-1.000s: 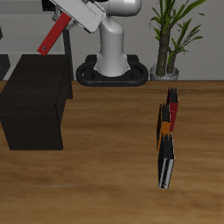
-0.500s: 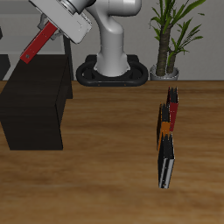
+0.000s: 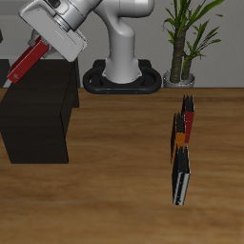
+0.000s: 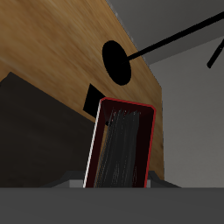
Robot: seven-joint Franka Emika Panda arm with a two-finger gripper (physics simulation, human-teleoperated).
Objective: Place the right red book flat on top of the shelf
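My gripper [image 3: 40, 48] is shut on the right red book [image 3: 23, 66], a dark red hardcover, and holds it tilted in the air above the back part of the shelf [image 3: 38, 110]. The shelf is a low matte black cabinet with a flat top, standing on the table. In the wrist view the book [image 4: 122, 147] hangs from the gripper with its page block edge showing, and the shelf's dark top [image 4: 35, 122] lies to the left of it. The book does not touch the shelf.
A row of upright books [image 3: 180, 152] stands on the wooden table, with a slimmer red book [image 3: 189, 114] at its far end. A potted plant [image 3: 184, 43] stands at the back beside the robot base [image 3: 124, 78].
The arm has swung the held book away from the robot's base and lower, out over the shelf. The book now hangs less steeply tilted.
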